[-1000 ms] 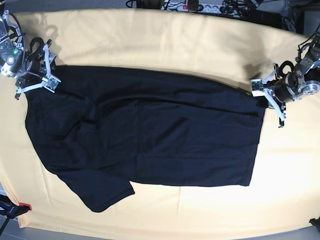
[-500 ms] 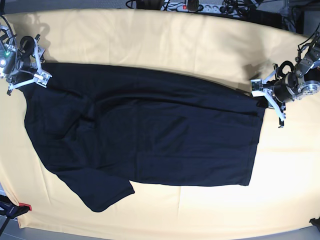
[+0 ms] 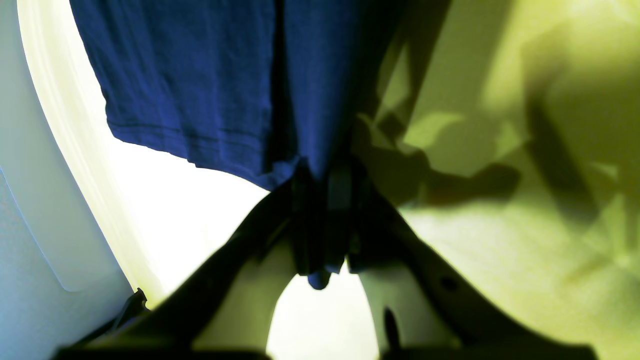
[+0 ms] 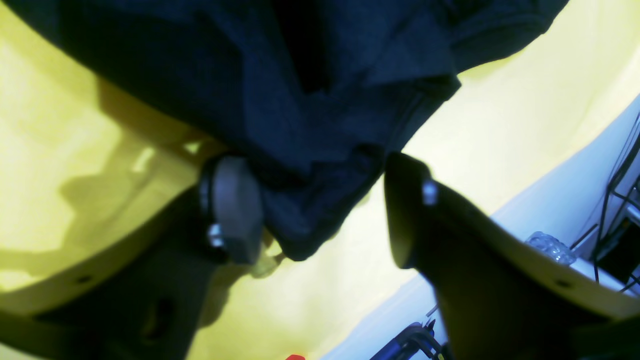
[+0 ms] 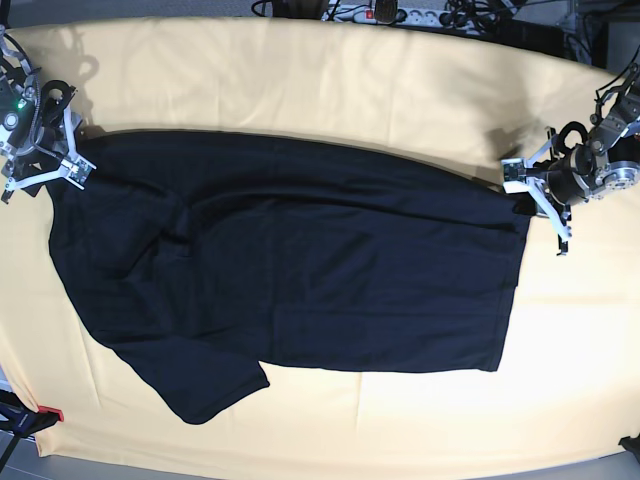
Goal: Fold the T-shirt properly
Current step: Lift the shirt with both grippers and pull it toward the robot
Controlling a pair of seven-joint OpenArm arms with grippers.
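Note:
The black T-shirt (image 5: 300, 260) is spread out with its lower part on the yellow table cover and its upper edge raised off it, its hem at the right and a sleeve at the lower left. My left gripper (image 5: 533, 195) is at the hem's upper right corner. In the left wrist view it (image 3: 325, 220) is shut on a bunched bit of the hem (image 3: 200, 75). My right gripper (image 5: 45, 177) is at the shirt's upper left corner. In the right wrist view it (image 4: 317, 210) is open, and a fold of the shirt (image 4: 310, 75) lies between its spread fingers.
The yellow cover (image 5: 350, 80) spans the whole table. Cables and a power strip (image 5: 400, 12) lie behind the far edge. A small red object (image 5: 50, 413) sits at the lower left corner. The right gripper is close to the table's left edge.
My right gripper has moved left, and the shirt's upper left corner has stretched a little with it. The left gripper and the hem have stayed put.

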